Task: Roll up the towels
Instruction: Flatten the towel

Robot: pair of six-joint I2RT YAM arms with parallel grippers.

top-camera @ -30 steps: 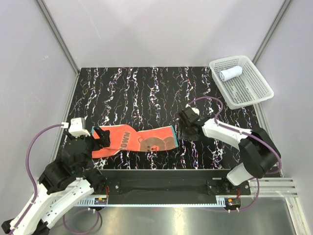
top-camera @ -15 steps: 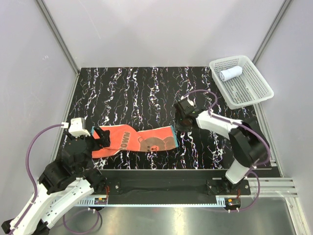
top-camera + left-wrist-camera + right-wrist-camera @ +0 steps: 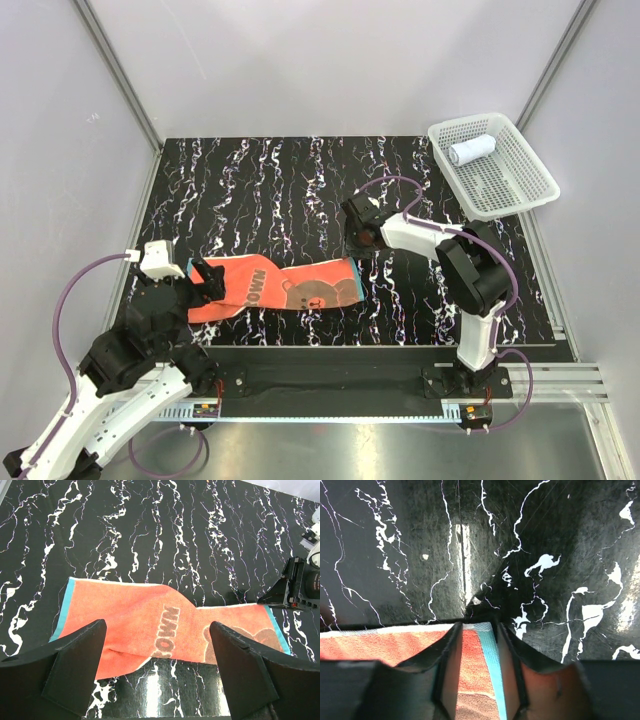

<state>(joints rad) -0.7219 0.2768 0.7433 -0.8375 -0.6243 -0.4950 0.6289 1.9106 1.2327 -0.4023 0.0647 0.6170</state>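
Observation:
The orange-red towel (image 3: 280, 288) with teal edging lies flat and spread out near the table's front edge, a crease at its left part. In the left wrist view this towel (image 3: 150, 622) shows brown lettering. My left gripper (image 3: 207, 283) hovers over its left end, open wide (image 3: 157, 645), touching nothing. My right gripper (image 3: 353, 252) is down at the towel's far right corner. Its jaws (image 3: 476, 627) stand narrowly apart astride the teal edge (image 3: 487, 660), the cloth still flat between them. The white towel (image 3: 471, 150) lies rolled in the basket.
The white mesh basket (image 3: 520, 195) stands at the back right corner of the dark marbled mat (image 3: 290, 190). Grey walls enclose the left, back and right sides. The right arm's black body (image 3: 295, 587) shows at the left wrist view's right edge.
The right gripper has moved left and slightly back to the towel's right corner, its jaws narrowing. The left arm and the towel have not moved.

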